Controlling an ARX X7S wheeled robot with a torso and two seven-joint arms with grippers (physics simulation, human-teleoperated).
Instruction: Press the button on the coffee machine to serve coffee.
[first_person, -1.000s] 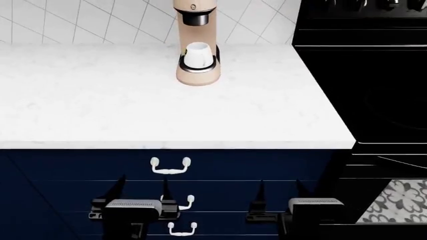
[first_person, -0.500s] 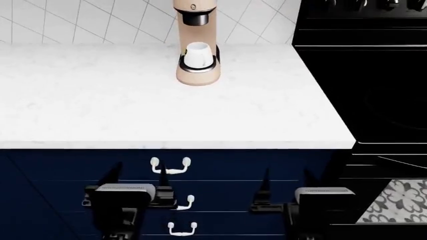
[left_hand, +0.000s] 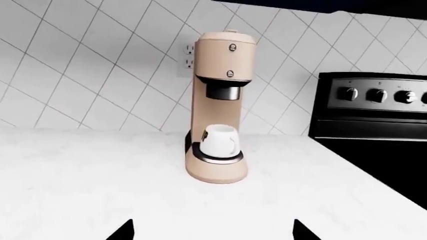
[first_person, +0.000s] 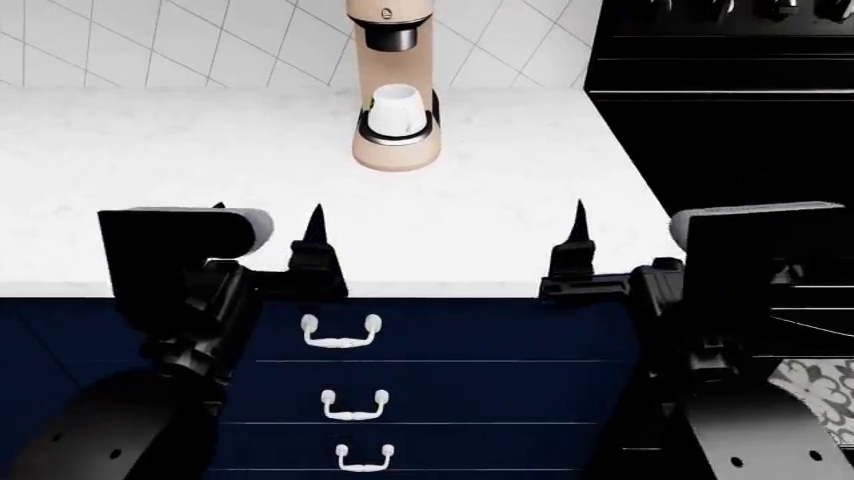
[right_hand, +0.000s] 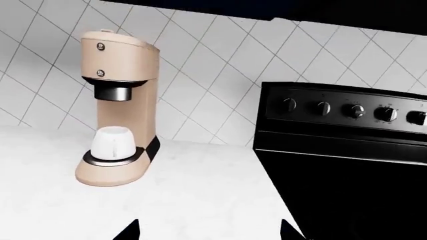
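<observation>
The tan coffee machine (first_person: 395, 140) stands at the back of the white counter (first_person: 160, 170) with a white cup (first_person: 396, 110) on its black-rimmed base. Its two small dark buttons show in the left wrist view, upper (left_hand: 232, 47) and lower (left_hand: 231, 74), and the machine also shows in the right wrist view (right_hand: 120, 120). My left gripper (first_person: 267, 230) and right gripper (first_person: 625, 235) are both open and empty. They hover at the counter's front edge, well short of the machine. Only the fingertips show in the left wrist view (left_hand: 127, 231) and the right wrist view (right_hand: 130, 231).
A black oven (first_person: 727, 150) with a row of knobs (right_hand: 353, 110) adjoins the counter on the right. Navy drawers with white handles (first_person: 340, 332) lie below the counter front. White tiled wall (left_hand: 100, 75) stands behind the machine.
Both arms have risen from low in front of the drawers up to the counter's front edge. The machine and the cup have not moved.
</observation>
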